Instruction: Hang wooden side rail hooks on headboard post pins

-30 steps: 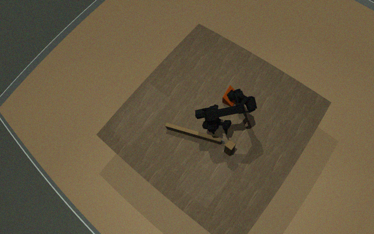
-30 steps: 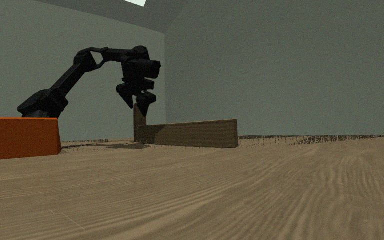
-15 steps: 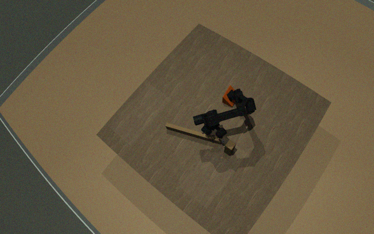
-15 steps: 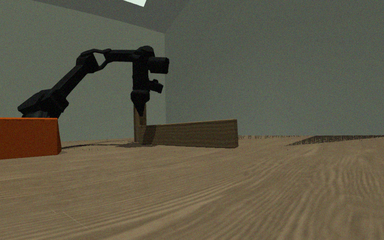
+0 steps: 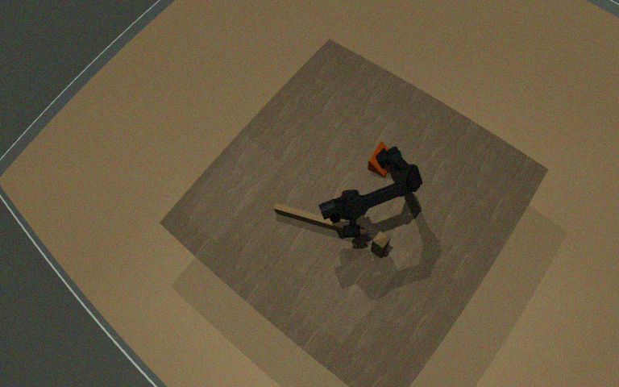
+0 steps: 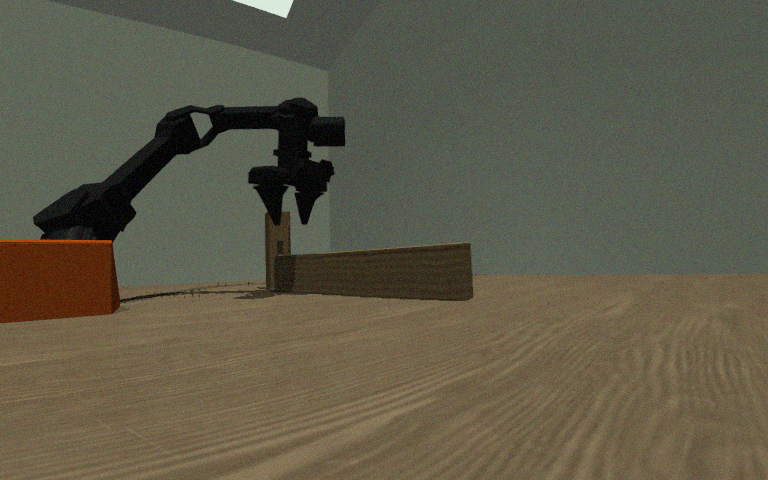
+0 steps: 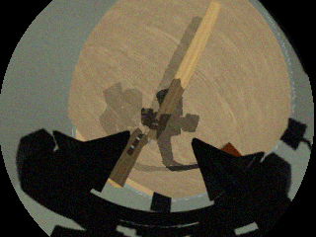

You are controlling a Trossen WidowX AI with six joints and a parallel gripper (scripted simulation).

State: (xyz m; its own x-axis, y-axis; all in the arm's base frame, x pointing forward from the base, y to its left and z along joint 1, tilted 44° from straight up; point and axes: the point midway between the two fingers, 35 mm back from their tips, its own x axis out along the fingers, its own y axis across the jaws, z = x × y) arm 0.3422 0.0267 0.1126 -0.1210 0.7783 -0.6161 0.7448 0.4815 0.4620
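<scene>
The wooden side rail (image 5: pixel 297 214) (image 6: pixel 385 272) (image 7: pixel 199 41) lies along the table, standing on its narrow edge. Its near end, partly shaded, points at the upright headboard post (image 5: pixel 380 240) (image 6: pixel 271 243) (image 7: pixel 121 170). In the wrist view, pale metal shows at the rail's end, and the post's slot shows two small pale marks. A small gap seems to part rail and post; the hooks do not appear seated. My gripper (image 6: pixel 290 222) (image 7: pixel 161 137) is open and empty, pointing down above the rail's post end. In the top view the wrist hides part of this end.
An orange block (image 5: pixel 374 160) (image 6: pixel 56 277) (image 7: pixel 230 149) stands by the arm's base. The post rises beside the gripper and, in the exterior view, its top is about level with the lower parts of the fingers. The arm's shadow falls across the rail's end and post.
</scene>
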